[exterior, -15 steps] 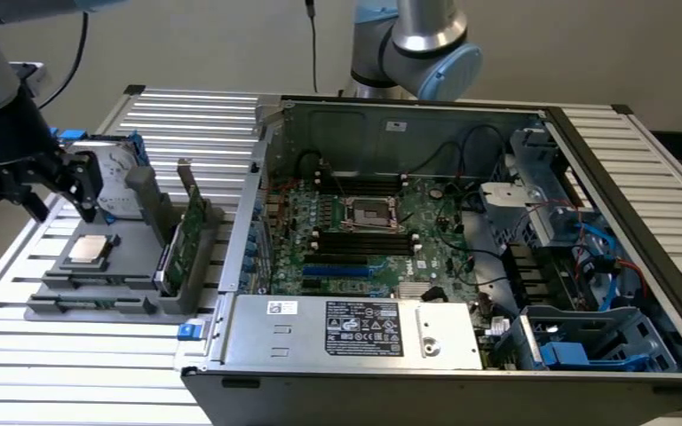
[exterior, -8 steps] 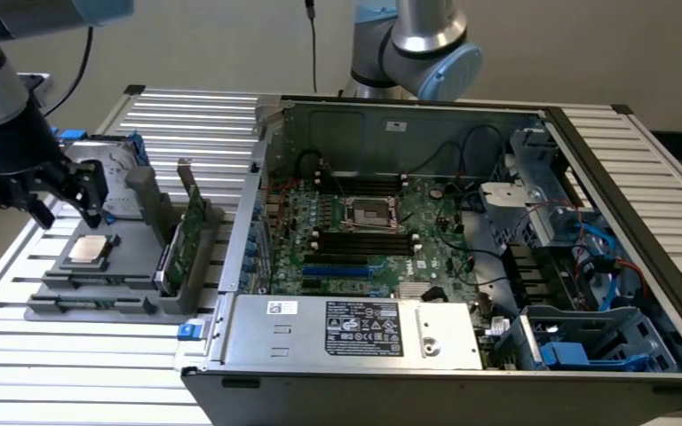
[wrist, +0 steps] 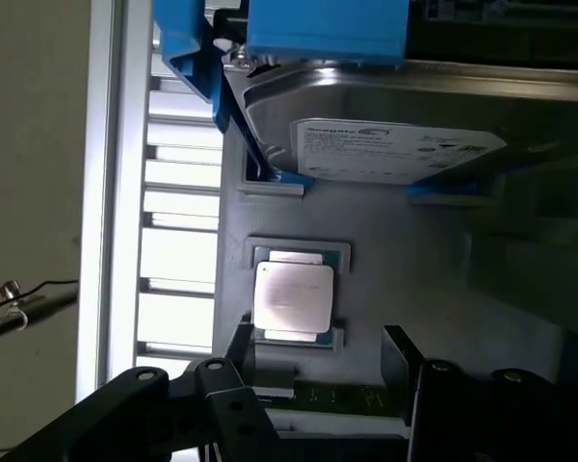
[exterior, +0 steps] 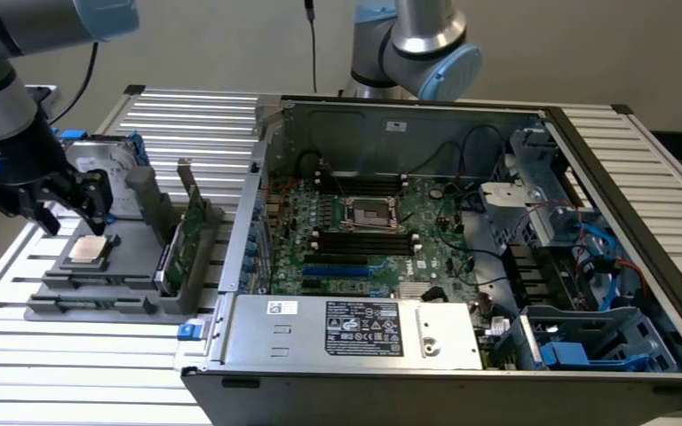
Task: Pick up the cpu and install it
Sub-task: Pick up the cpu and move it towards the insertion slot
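Note:
The cpu (exterior: 90, 249) (wrist: 294, 298), a small flat square chip with a shiny silver top, lies in a recess of the grey holder (exterior: 128, 266) at the exterior view's left. My gripper (exterior: 75, 218) (wrist: 318, 354) hangs just above it, open, with nothing between its black fingers (wrist: 401, 354). The chip sits a little off to one side of the gap between them. The metal-framed socket (exterior: 373, 213) with a dark centre sits in the middle of the green motherboard, inside the open computer case (exterior: 436, 115).
A silver hard drive (wrist: 395, 144) in a blue bracket (wrist: 328, 29) stands in the holder just behind the cpu. A card (exterior: 181, 240) stands upright at the holder's side nearest the case. A second arm (exterior: 418, 44) rises behind the case. The slatted table (exterior: 68, 355) runs around everything.

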Controlling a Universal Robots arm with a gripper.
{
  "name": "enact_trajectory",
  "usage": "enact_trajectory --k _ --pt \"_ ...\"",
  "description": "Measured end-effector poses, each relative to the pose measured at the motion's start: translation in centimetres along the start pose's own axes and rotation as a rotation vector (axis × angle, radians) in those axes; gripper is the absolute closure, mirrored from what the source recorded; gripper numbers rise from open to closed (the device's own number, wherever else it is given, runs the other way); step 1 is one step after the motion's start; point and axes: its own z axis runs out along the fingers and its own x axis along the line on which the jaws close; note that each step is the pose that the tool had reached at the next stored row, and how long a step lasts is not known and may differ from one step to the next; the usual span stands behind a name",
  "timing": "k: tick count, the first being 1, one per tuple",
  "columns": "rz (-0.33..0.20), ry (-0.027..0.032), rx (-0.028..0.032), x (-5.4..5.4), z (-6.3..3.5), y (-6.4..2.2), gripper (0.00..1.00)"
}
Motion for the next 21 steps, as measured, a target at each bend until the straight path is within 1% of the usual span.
enact_trajectory --k 4,8,10,13,17,21 --pt "0.000 0.0000 -0.0007 0.0 0.72 -0.03 0.36" --pt "0.000 0.0000 -0.0030 0.0 1.33 -0.05 0.36" --pt "0.000 0.0011 -0.0046 0.0 1.51 -0.05 0.36" --pt "0.000 0.0050 -0.0075 0.0 1.71 -0.02 0.36" --pt "0.000 0.0138 -0.0114 0.0 1.93 -0.01 0.36" --pt "0.000 0.0158 -0.0155 0.0 2.31 -0.03 0.36"
